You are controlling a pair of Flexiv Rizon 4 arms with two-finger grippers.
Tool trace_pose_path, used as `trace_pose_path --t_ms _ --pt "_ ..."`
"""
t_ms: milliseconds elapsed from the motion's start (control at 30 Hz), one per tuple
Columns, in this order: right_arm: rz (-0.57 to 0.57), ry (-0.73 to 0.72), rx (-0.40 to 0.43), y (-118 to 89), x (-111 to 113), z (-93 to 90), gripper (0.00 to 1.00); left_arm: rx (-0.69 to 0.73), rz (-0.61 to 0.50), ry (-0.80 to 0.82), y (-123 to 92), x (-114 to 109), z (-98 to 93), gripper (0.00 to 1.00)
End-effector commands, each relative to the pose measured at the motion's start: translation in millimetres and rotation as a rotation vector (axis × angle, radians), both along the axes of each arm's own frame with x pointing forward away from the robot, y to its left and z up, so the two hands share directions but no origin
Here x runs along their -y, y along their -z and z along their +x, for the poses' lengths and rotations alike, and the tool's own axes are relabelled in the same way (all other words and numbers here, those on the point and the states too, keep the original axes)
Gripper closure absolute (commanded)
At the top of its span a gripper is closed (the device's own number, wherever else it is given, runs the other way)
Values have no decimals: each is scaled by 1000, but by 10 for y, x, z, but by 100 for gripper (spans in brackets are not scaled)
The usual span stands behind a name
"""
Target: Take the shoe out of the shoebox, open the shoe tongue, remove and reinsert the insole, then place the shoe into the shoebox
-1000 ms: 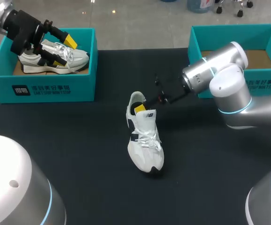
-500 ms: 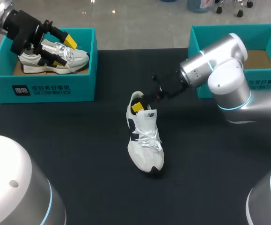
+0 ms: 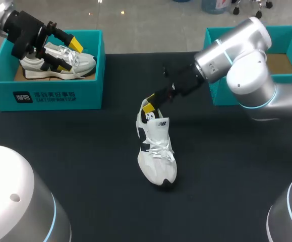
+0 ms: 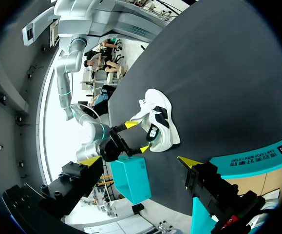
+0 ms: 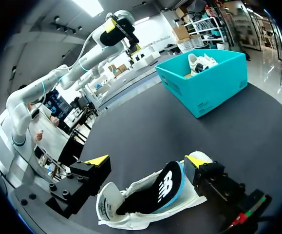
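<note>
While its two fingers stand wide apart, the right end effector holds nothing. It hangs low over the heel of the white sneaker, one finger on each side of the shoe's opening. In the head view, one yellow fingertip sits just at the heel collar. The black insole, which has a blue edge, lies inside the sneaker. Its heel end is raised out of the opening, close to one finger, and I cannot tell if the two touch. The sneaker stands on its sole near the middle of the dark tabletop, with the toe toward the near edge and the heel toward the far edge. Its laces are tied. The right arm comes in from the far right corner, where a teal shoebox stands with its brown bottom showing.

The left end effector is at the far left corner, also with its fingers well apart and with nothing gripped between them. It hovers over a second sneaker, which lies inside the other teal shoebox.
</note>
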State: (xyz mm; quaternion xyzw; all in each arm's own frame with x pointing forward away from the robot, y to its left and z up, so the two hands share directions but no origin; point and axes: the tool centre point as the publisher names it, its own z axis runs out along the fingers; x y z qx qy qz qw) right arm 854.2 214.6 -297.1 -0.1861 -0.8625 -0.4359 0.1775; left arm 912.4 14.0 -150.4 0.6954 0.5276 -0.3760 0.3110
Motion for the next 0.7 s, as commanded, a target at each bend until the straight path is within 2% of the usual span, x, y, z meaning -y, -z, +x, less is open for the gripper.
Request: trace_pose_path --t_ms 33,200,233,300,367,400,433,600,700 --pt "-39 35 25 -47 32 -6 0 2 3 0 -2 -5 -6 0" --pt "-117 103 52 -72 75 53 0 2 3 0 -2 -5 -6 0" --pt "-150 119 66 -66 90 64 11 2 3 0 -2 -5 -6 0" --pt "-211 161 87 -43 126 89 53 2 3 0 -2 -5 -6 0" --pt "-241 203 95 -12 159 109 66 2 3 0 -2 -5 -6 0" --pt "-278 234 109 14 188 117 86 2 3 0 -2 -5 -6 0" --pt "-312 262 130 28 217 126 100 2 3 0 -2 -5 -6 0" --pt "-405 380 181 86 365 145 100 2 3 0 -2 -5 -6 0" --pt "-405 380 181 86 365 145 100 2 3 0 -2 -5 -6 0"
